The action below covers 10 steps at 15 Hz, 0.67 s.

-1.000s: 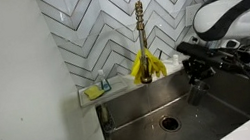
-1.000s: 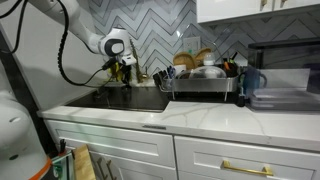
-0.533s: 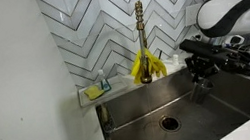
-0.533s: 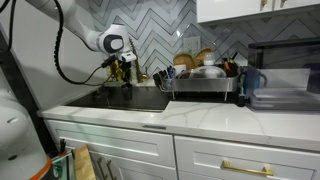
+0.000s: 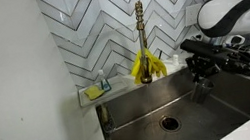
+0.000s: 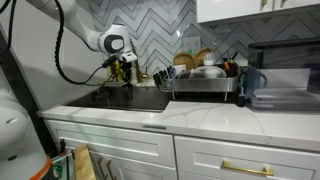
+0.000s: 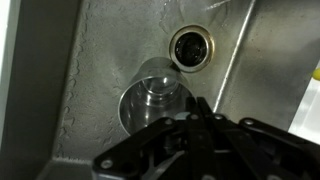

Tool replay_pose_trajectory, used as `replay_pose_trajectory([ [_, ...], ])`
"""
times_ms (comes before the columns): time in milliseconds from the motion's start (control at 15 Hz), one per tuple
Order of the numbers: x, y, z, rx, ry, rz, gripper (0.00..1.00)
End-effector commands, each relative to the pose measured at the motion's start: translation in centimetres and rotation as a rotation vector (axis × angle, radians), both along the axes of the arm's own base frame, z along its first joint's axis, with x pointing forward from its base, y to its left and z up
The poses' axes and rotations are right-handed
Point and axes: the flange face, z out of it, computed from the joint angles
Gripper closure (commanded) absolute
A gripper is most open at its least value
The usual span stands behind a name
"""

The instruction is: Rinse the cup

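In the wrist view a shiny metal cup (image 7: 150, 97) hangs over the steel sink floor, open side toward the camera, beside the drain (image 7: 191, 48). My gripper (image 7: 197, 112) is shut on the cup's rim, fingers close together. In an exterior view the gripper (image 5: 198, 71) holds the cup (image 5: 200, 90) inside the sink basin (image 5: 132, 114), to the right of the gold faucet (image 5: 142, 27) and not under it. In an exterior view the gripper (image 6: 124, 76) is at the sink's back; the cup is too small to make out there. No water shows.
Yellow gloves or cloth (image 5: 147, 68) hang at the faucet's base. A sponge holder (image 5: 94, 90) sits on the sink's back ledge. The drain (image 5: 169, 124) is mid-basin. A loaded dish rack (image 6: 200, 82) and an appliance (image 6: 282, 70) stand on the counter beside the sink.
Over the last second my gripper and the cup shifted slightly away from the faucet in the exterior view. They have still moved slightly in the last half second.
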Motion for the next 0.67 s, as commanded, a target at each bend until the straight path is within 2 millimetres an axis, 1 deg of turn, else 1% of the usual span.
replay_pose_trajectory([
  [0,0.3,-3.0,1.7,-0.015,-0.014,-0.041,0.99],
  [200,0.7,-6.5,3.6,-0.032,-0.048,-0.067,0.99],
  [333,0.6,-8.9,5.2,-0.057,-0.062,-0.064,0.99],
  [467,0.0,-11.3,6.7,-0.101,-0.051,-0.052,0.99],
  [600,-0.8,-13.4,7.8,-0.129,-0.021,-0.017,0.99],
])
